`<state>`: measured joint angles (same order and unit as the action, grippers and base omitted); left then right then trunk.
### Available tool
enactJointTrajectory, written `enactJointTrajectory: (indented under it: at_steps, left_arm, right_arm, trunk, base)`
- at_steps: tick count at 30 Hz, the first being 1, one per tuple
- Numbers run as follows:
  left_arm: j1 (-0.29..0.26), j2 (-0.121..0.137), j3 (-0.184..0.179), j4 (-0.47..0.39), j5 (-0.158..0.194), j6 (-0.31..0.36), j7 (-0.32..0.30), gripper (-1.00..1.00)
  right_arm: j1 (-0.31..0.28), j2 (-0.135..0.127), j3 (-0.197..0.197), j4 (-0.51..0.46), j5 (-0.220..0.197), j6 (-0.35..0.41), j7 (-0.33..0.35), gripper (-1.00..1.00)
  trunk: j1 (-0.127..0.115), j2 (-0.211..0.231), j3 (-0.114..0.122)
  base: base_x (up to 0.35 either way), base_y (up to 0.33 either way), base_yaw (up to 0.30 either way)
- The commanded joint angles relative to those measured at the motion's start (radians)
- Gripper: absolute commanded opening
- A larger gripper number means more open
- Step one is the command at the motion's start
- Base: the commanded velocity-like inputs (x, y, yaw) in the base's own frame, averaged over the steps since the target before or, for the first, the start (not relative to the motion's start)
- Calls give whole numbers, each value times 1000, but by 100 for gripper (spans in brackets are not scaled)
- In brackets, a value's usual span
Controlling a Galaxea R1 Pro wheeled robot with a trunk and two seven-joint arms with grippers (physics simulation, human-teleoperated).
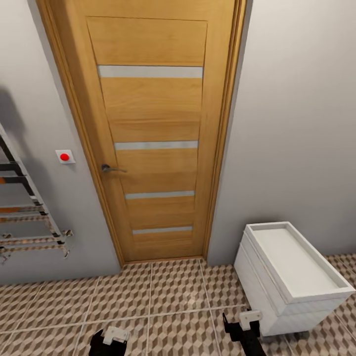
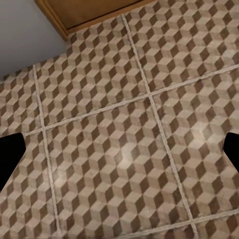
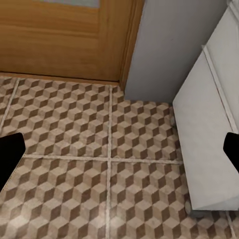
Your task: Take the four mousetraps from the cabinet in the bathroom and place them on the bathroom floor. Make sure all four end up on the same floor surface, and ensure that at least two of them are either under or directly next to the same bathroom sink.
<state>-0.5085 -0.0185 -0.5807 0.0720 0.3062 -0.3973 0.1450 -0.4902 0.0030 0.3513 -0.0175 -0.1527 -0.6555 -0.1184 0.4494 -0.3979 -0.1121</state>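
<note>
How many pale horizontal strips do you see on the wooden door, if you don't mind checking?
4 on the door: top strip, second strip, third strip, lowest strip. None seem hidden.

bathroom floor (image 1: 163, 296) bears white vanity (image 1: 277, 291).

No readable text, label, number or sign appears anywhere.

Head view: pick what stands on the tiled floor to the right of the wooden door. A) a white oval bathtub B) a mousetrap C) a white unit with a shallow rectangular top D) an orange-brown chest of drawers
C: a white unit with a shallow rectangular top stands on the patterned bathroom floor, right of the wooden door and against the grey wall.
</note>
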Motion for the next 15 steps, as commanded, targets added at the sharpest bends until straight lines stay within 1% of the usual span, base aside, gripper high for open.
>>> enactJointTrajectory:
  at_steps: [1,15]
  left_arm:
    - [-2,-1,-8,5,6,-6,2,100]
    - [-1,-1,-8,5,6,-6,2,100]
  right_arm:
    - [-1,0,9,1,-8,-3,-3,100]
    - [-1,0,9,1,-8,-3,-3,100]
  trunk:
    - [1,-2,-2]
    - [1,-2,-2]
  base:
    - [1,0,286]
    - [0,0,286]
